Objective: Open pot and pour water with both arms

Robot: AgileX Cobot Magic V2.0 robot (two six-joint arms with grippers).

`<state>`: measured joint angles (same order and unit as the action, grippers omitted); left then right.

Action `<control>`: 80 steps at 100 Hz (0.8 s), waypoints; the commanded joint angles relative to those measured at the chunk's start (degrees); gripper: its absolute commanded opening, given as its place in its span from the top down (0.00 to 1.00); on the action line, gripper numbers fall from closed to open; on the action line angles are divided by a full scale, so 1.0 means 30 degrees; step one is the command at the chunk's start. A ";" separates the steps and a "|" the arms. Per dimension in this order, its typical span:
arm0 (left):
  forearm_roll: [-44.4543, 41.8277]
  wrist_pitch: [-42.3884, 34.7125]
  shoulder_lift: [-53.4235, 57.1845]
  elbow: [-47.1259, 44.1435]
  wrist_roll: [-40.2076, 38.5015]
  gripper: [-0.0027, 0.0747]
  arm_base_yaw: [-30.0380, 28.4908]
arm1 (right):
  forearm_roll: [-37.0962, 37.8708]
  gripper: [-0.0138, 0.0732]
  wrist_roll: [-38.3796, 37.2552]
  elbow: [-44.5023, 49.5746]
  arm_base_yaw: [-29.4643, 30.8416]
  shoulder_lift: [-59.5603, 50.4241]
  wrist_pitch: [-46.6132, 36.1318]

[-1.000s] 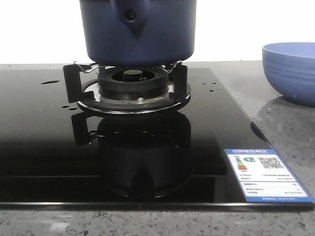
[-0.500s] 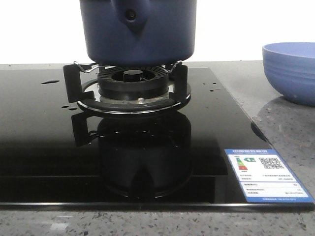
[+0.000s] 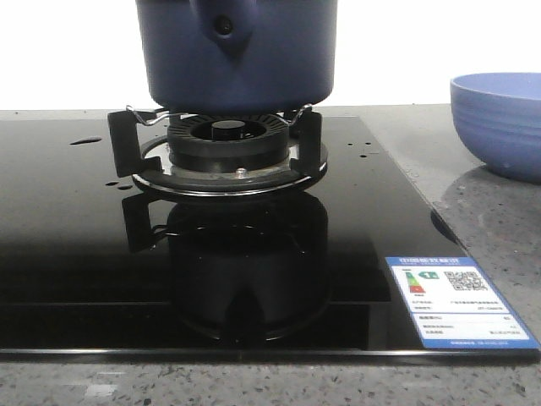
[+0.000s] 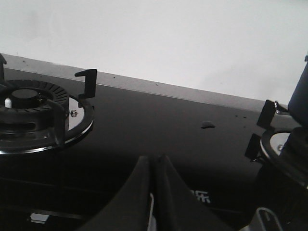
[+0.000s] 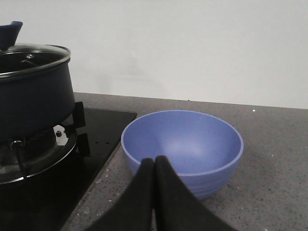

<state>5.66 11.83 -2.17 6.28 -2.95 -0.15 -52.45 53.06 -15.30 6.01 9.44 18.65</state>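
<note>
Front view: the pot (image 3: 237, 55) is seen seated on the burner (image 3: 226, 139) at the far middle of the black glass hob (image 3: 68, 254), its handle socket turned toward the camera. Compared with the frames of a second and half a second ago, nothing is found to have shifted; the pot, the trivet prongs and the drops are matched exactly. Water (image 3: 85, 140) is noted only as small glossy drops and a small puddle near the hob's far left edge, with more specks toward the far right edge. A lighter blue bowl (image 3: 499, 123) is set on the grey counter (image 3: 473, 203) off the hob's right edge. An energy label (image 3: 456, 300) is stuck at the hob's near right corner. No arm is visible here.

Left wrist view: the left gripper (image 4: 155, 161) is shown with its fingers pressed together, nothing between them, held above the glass between a second, bare burner (image 4: 26, 103) and the pot's burner. The puddle is seen on the glass beyond it.

Right wrist view: the right gripper (image 5: 154, 163) is likewise closed and empty, aimed at the bowl, which appears dry. The pot's glass lid (image 5: 31, 53) is seen in place on the rim.

Judgement: since no motion is recorded, the task is taken as not yet begun; the lid has first to be lifted off, and both grippers would have to be spread for any grasp.
</note>
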 commanded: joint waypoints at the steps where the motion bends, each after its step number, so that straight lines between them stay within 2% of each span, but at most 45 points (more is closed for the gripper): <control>1: -0.0946 -0.1685 0.1004 -0.0395 -0.0321 0.99 0.0070 | -0.0466 0.91 0.0161 -0.0497 -0.0045 0.0162 -0.1064; 15: -0.0946 -0.2216 0.1312 -0.1588 -0.1047 0.99 0.0070 | -0.0466 0.91 0.0161 -0.0497 -0.0045 0.0144 -0.0962; 23: -0.0088 -0.4478 0.1312 -0.2948 -0.1178 0.99 0.0149 | -0.0466 0.91 0.0161 -0.0497 -0.0045 0.0144 -0.0962; 27: -0.0002 -0.3142 0.1312 -0.2759 -0.1178 0.99 0.0239 | -0.0466 0.91 0.0161 -0.0497 -0.0045 0.0144 -0.1008; 43: 0.0008 -0.2505 0.1312 -0.2760 -0.1178 0.99 0.0590 | -0.0466 0.91 0.0161 -0.0497 -0.0045 0.0144 -0.0988; 80: 0.0008 -0.2586 0.1312 -0.2760 -0.1178 0.99 0.0590 | -0.0466 0.91 0.0161 -0.0497 -0.0045 0.0144 -0.0951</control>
<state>5.12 8.18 0.25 -0.08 -5.82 1.15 -52.49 53.06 -15.30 6.01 9.44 18.65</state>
